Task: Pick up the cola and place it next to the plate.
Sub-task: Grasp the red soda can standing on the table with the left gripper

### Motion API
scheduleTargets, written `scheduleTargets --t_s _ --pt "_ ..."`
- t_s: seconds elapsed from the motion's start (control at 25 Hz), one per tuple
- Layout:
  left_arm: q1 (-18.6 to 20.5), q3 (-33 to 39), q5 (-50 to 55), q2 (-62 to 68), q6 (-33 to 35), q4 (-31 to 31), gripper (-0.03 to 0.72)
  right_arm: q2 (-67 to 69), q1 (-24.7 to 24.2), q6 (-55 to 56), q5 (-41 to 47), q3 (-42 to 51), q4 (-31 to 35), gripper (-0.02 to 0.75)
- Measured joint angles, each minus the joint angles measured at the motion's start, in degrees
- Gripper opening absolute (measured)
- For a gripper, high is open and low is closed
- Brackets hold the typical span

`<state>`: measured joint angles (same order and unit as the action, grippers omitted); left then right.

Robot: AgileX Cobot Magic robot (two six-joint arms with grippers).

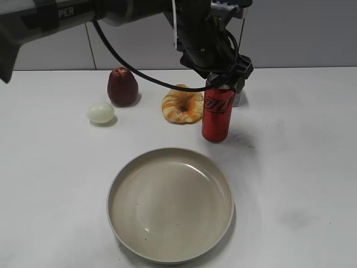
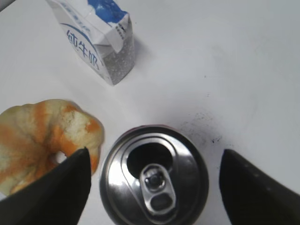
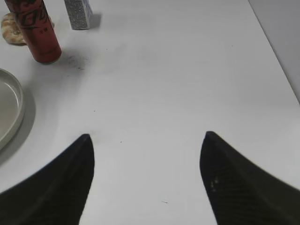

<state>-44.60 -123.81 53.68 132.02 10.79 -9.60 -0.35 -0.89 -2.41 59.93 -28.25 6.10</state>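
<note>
Left wrist view shows the left gripper (image 2: 152, 187) spread wide, hovering with the can (image 2: 154, 180) between its fingers, seemingly ready to descend and squeeze.

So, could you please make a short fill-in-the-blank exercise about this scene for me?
1. The left pincer is open directly above the ____.
2. Nothing lies in the beige ____.
3. The cola stands ____ on the table.
4. Behind the cola stands a white-and-blue ____.

Missing words: cola; plate; upright; carton.
</note>
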Motion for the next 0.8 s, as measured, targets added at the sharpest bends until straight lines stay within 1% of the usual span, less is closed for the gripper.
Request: scheduleTargets --t_s 0.12,0.28,0.32,0.56,0.8 --pt "0.0 0.0 0.0 0.1 0.0 -0.1 0.631 0.0 0.0 0.0 0.0 0.0 0.0 0.535" --pt "0.0 0.0 0.2 0.6 0.0 -0.1 0.540 0.0 0.0 0.0 0.0 0.0 0.0 0.535" --pt "0.0 0.0 0.3 0.7 0.0 -0.4 0.528 0.0 0.0 0.0 0.0 0.0 0.0 0.535" --pt "0.0 0.1 0.1 0.7 0.0 -1.8 0.515 0.0 0.0 0.0 0.0 0.0 0.0 0.535" --pt "0.0 0.1 1.2 0.3 0.0 -0.9 0.515 0.0 0.0 0.0 0.0 0.0 0.0 0.535"
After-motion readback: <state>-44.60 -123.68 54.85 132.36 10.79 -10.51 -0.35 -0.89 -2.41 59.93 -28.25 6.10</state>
